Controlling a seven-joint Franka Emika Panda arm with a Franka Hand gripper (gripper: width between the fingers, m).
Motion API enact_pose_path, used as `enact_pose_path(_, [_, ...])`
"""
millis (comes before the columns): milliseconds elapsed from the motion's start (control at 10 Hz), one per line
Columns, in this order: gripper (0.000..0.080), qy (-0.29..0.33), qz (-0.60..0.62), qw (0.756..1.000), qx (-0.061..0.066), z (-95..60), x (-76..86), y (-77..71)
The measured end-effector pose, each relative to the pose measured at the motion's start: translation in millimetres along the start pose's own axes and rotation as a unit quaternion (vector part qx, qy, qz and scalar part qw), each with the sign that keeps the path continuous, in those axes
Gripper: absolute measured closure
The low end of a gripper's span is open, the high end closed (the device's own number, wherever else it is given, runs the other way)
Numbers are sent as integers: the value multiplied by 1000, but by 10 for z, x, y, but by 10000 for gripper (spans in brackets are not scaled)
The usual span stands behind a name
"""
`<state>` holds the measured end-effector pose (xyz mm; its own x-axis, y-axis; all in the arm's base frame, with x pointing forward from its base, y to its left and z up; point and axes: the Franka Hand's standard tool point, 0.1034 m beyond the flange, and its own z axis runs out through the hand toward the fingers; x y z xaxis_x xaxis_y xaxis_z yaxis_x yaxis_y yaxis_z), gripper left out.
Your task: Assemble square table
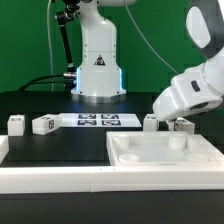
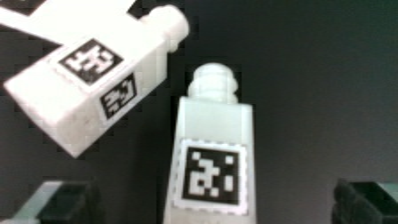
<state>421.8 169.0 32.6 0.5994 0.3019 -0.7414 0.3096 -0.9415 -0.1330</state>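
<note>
The white square tabletop lies flat at the front on the exterior view's right. Two white tagged legs lie at the left. Two more legs lie just behind the tabletop, under my gripper. In the wrist view one leg lies lengthwise between my open fingers, with a gap on each side, its peg end pointing away. The other leg lies slanted beside it. My gripper is open and holds nothing.
The marker board lies in the middle of the black table in front of the robot base. A long white rail edges the front of the work surface.
</note>
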Motion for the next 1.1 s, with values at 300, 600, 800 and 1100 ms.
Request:
enact_pose_path(300, [150,0,0,1000,0,4,1,-2])
enact_pose_path(600, [150,8,3,1000,0,99,103,7])
enact_pose_path(800, [150,4,1,1000,-1,146,131,-27])
enact_pose_path(1100, [150,-2,-1,1000,1,181,144,-32])
